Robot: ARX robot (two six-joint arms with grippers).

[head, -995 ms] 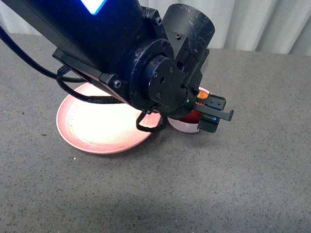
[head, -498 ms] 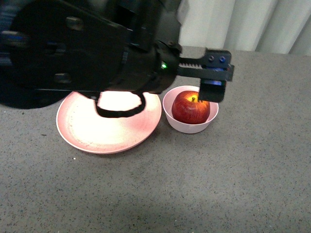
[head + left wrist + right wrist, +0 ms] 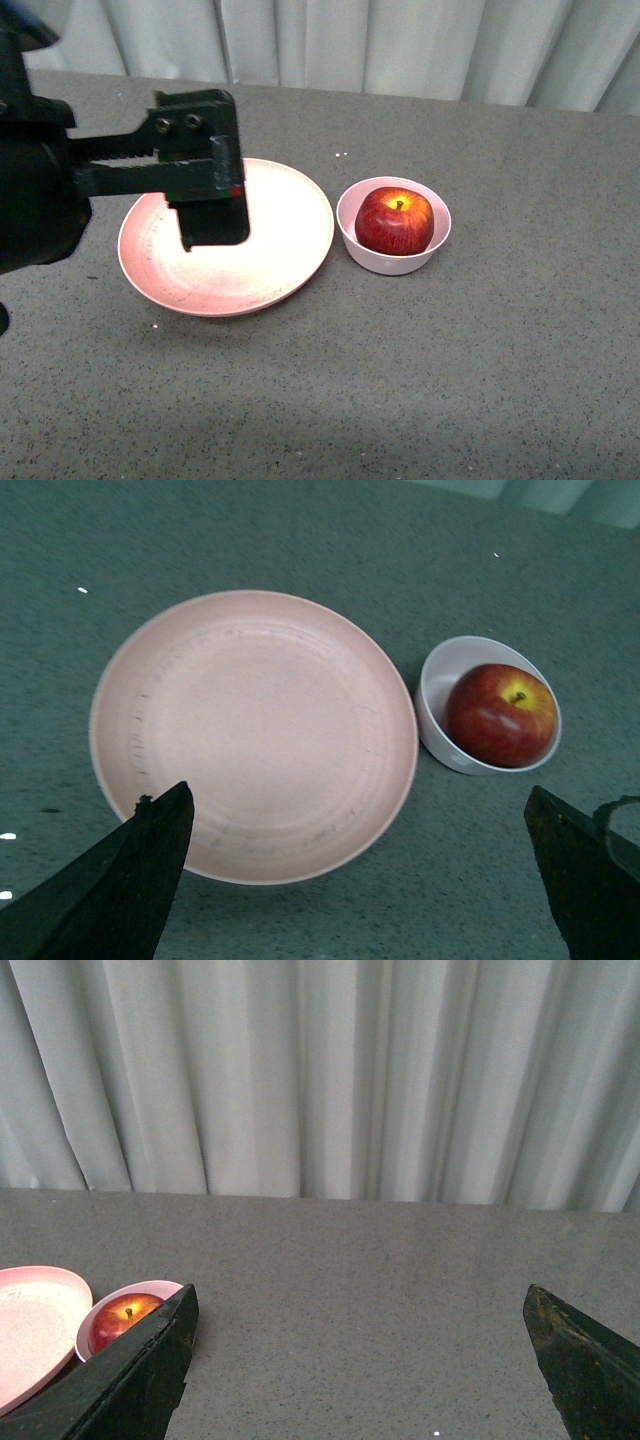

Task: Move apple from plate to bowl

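Grey speckled table point(image 3: 480, 370) is carrying two things directly: the wide pink plate point(image 3: 290, 215) sitting to the left, and the small pale pink bowl point(image 3: 385, 262) sitting just beside its right edge, not quite touching; a few white specks are lying on the surface

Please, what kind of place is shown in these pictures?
Probably a robot test bench, not a home: a bare grey table, a plain pale curtain behind, and only a plate and an apple in a bowl.
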